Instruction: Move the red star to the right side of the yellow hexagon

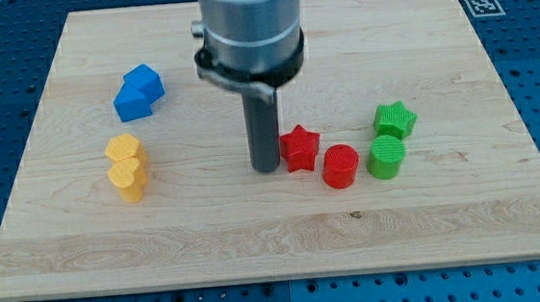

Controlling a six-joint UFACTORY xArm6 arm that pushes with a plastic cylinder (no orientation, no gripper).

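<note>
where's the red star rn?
Red star sits right of board centre, my tip against its left side and the red cylinder just to its lower right; the yellow hexagon is far left.

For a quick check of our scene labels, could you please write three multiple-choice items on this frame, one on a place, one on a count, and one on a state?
1. Where is my tip relative to the red star?
A. at the star's view-left side
B. at its view-right side
C. far off near the blue block

2. How many green blocks are on the board?
A. one
B. two
C. three

3. How do the red star and the red cylinder stand?
A. stacked
B. side by side
C. at opposite board ends

Answers: 1 A, the rod ends just left of the star. 2 B, a green star and a green cylinder. 3 B, the cylinder sits just right of the star.
</note>
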